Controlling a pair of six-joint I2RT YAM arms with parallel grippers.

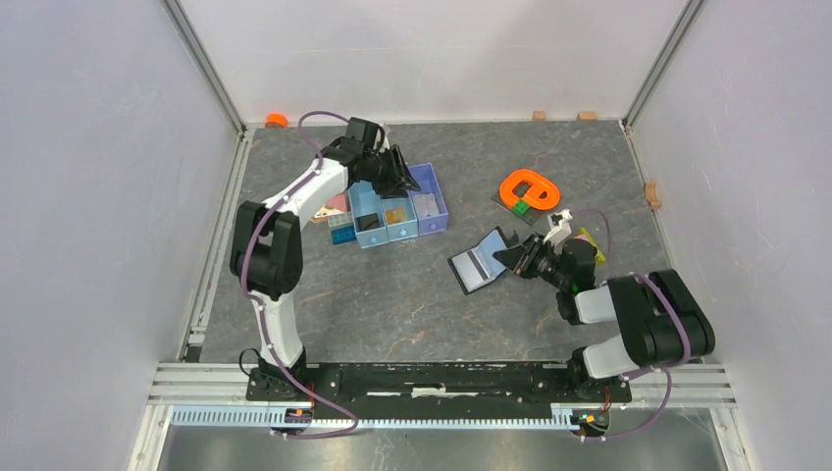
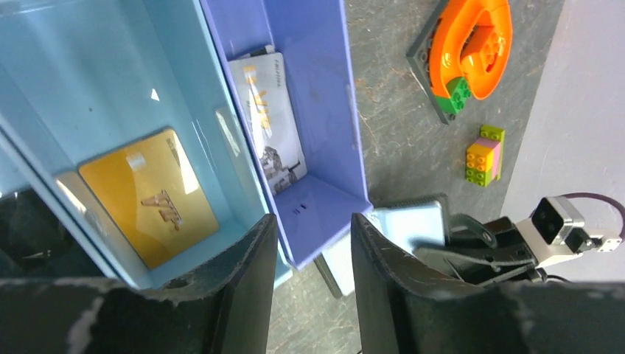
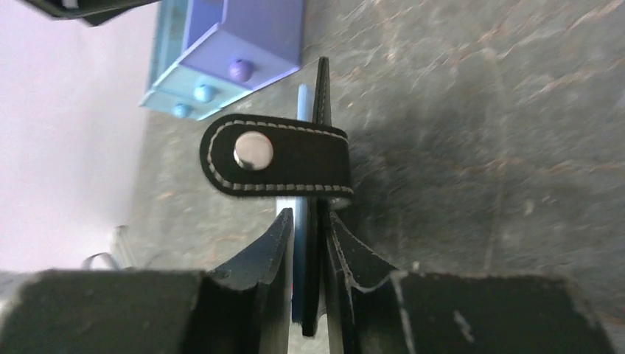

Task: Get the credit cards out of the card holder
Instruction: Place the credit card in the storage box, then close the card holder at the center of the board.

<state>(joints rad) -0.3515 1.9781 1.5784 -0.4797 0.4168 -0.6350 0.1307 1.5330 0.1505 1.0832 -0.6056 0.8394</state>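
The card holder (image 1: 481, 260) is a black wallet, open, with shiny sleeves facing up, right of the table's middle. My right gripper (image 1: 515, 257) is shut on its right edge. In the right wrist view the fingers (image 3: 309, 221) pinch the wallet edge-on, its snap tab (image 3: 276, 155) just beyond them. My left gripper (image 1: 397, 177) is open and empty over the blue tray (image 1: 424, 175). In the left wrist view its tips (image 2: 313, 243) hover above a pale silver-grey card (image 2: 267, 122) in the purple compartment and a gold card (image 2: 151, 195) in the light blue one. The wallet's sleeve (image 2: 409, 225) shows beyond.
An orange brick piece on a grey plate (image 1: 530, 188) lies behind the wallet, with small stacked bricks (image 2: 483, 155) near it. Loose blocks (image 1: 338, 214) sit left of the tray. Small wooden blocks (image 1: 587, 116) line the back and right walls.
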